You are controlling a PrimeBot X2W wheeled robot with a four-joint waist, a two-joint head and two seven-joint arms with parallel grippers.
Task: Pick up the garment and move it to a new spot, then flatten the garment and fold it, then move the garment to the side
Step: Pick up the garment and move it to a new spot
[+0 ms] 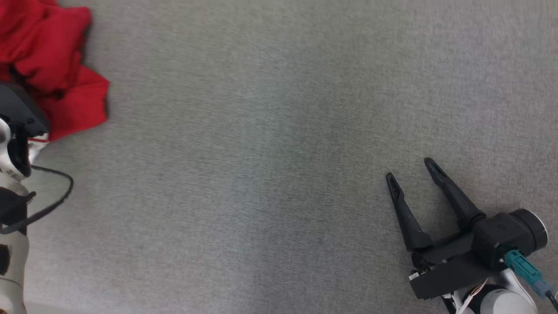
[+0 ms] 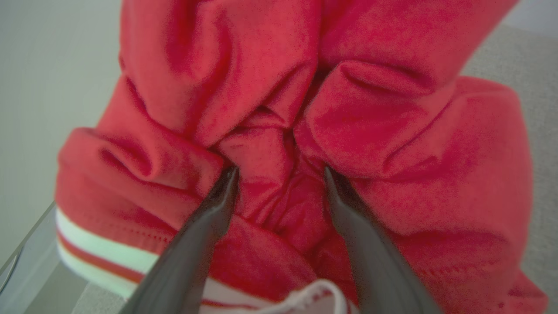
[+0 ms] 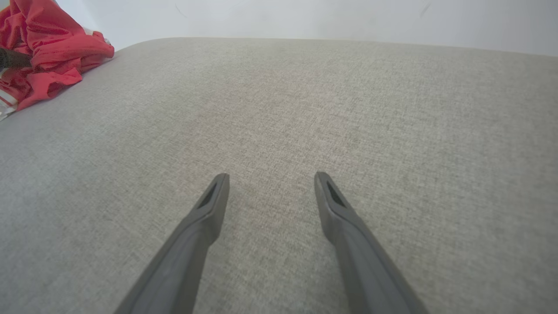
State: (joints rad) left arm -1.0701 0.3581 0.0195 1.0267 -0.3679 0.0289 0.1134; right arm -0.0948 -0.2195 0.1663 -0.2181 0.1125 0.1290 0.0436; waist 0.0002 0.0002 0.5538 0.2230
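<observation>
Left gripper (image 2: 280, 171) is nose-down in the garment (image 2: 392, 131), fingers spread wide, both tips pressed into the folds with a bunch of cloth between them, nothing pinched. In the head view the pale left forearm (image 1: 11, 253) runs up the left edge, its dark wrist overlapping the red cloth, a black cable looping off it.

Right gripper (image 1: 409, 169) hangs low over the cushion's (image 1: 261, 174) near right part, angled toward the far left, fingers apart, only bare grey fabric between them.

The garment (image 1: 52, 65) is a crumpled red heap at the cushion's far left corner, well apart from the right gripper (image 3: 271, 175). There's a white-and-red striped band along one hem and a bit of white trim.

The garment's shape is impossible to read: the heap (image 3: 52, 52) is cut off at the frame edges, and the close left wrist view is soft.
</observation>
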